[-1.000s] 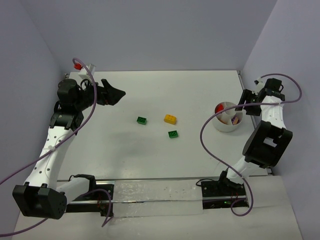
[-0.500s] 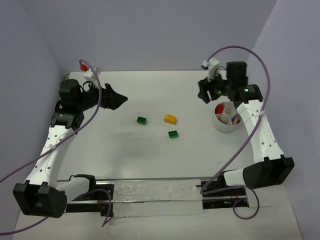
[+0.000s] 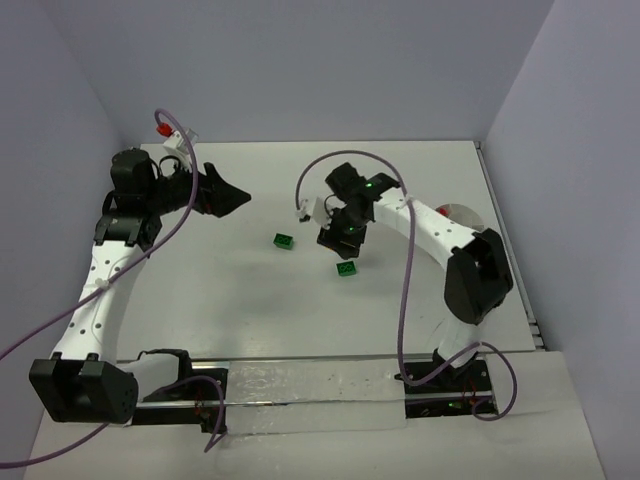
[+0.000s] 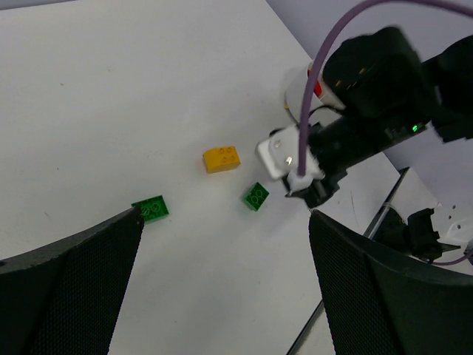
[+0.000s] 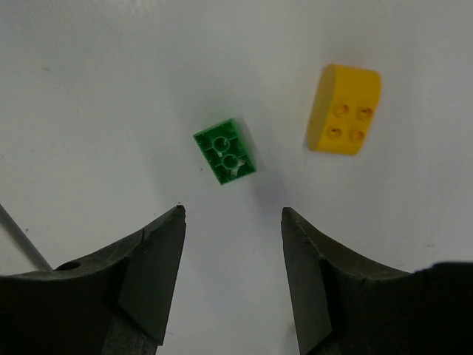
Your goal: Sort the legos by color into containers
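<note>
The right gripper [image 5: 233, 222] hangs near a green brick [image 5: 225, 151], fingers apart and empty. A yellow brick [image 5: 345, 109] lies close by. The left gripper [image 4: 225, 218] is wide apart, holding nothing.

The place reads as a robotics lab test cell. A bare white worktop [image 3: 300, 320] is boxed in by plain pale-lilac wall panels [image 3: 300, 70]. A left arm [image 3: 98, 290] and a right arm [image 3: 430, 222], both white and black, are mounted on a metal rail [image 3: 300, 385] at the near edge. Purple cables [image 3: 404, 300] loop loose.
</note>
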Motion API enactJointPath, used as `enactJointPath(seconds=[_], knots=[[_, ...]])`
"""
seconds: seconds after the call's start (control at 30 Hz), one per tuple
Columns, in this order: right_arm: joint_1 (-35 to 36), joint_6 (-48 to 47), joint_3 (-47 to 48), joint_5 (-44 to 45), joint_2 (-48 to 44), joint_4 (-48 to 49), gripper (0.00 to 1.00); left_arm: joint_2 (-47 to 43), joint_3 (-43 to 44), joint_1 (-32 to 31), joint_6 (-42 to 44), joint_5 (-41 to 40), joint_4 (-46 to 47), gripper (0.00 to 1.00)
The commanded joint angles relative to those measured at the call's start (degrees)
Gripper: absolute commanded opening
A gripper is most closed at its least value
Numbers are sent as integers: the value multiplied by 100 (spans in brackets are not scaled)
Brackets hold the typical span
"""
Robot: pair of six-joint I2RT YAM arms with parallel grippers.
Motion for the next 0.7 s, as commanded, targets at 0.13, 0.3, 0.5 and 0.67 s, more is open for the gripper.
enactJointPath(seconds=[0.13,0.3,0.5,0.67], knots=[[840,-477,560,1006,938,-575,62,154,428,200,-28,455,-177,99],[1014,-335,951,1500,1667,-820,62,85,407,222,-7,351,-194,99],[1098,-176,1206,1901,2175,-881,63,59,359,236,32,359,-203,99],[1107,-210,1207,2066,2311,-916,62,81,340,236,24,368,-168,99]])
